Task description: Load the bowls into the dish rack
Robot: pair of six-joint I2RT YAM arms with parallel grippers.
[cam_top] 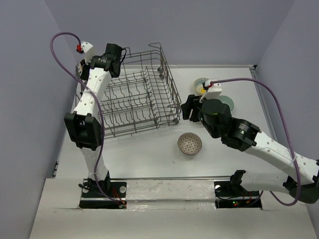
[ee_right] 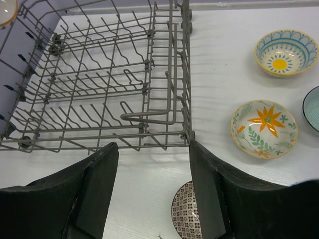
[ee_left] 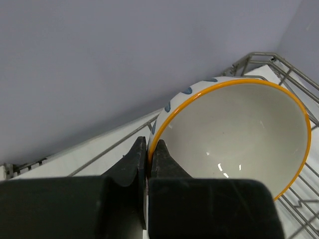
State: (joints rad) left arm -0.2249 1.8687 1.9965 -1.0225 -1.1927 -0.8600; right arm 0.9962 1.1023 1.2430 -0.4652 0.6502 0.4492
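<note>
The left gripper is pinched tight on the rim of an orange-rimmed bowl, which it holds tilted above the dish rack at the rack's eleven o'clock corner. We judge the step to be seating this bowl. We should lower it on edge between two upright tines, let them carry it, and only then release.

The right gripper hangs open and empty by the rack's four o'clock corner. On the table, the brown-patterned bowl sits at the rack's five o'clock. The flower bowl, yellow-centred bowl and teal bowl wait around three o'clock.

We find no brand, label or writing.
</note>
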